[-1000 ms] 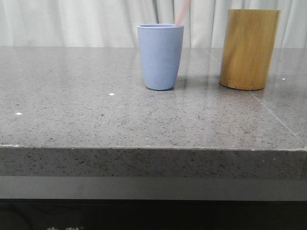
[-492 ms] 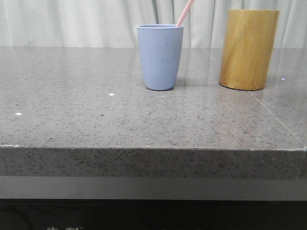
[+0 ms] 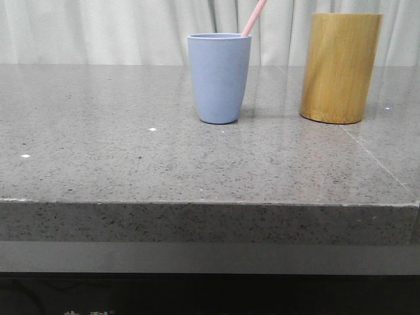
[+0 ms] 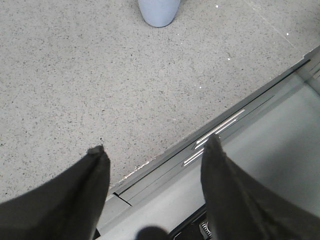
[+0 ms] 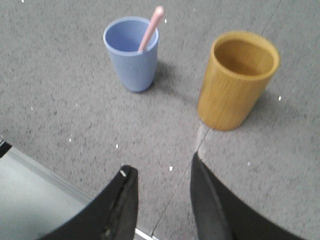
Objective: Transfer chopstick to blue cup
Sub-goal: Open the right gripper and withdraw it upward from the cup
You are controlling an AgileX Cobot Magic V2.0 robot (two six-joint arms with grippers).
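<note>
The blue cup [image 3: 219, 77] stands upright on the grey stone table, and a pale pink chopstick [image 3: 253, 18] leans out of it to the right. In the right wrist view the cup [image 5: 131, 55] holds the chopstick [image 5: 150, 29] against its rim. Only the cup's base [image 4: 158, 12] shows in the left wrist view. My right gripper [image 5: 161, 170] is open and empty, above the table near its front edge, well short of the cup. My left gripper [image 4: 154, 148] is open and empty over the table's front edge. Neither gripper shows in the front view.
A taller yellow-brown bamboo holder [image 3: 340, 67] stands to the right of the blue cup; its inside [image 5: 244, 57] looks empty. The table's front edge [image 3: 210, 203] runs across the front view, with a grey ledge [image 4: 260, 150] below it.
Two seconds ago the chopstick was a blurred streak above the cup. It has since settled, leaning still in the cup. The cups have not moved.
</note>
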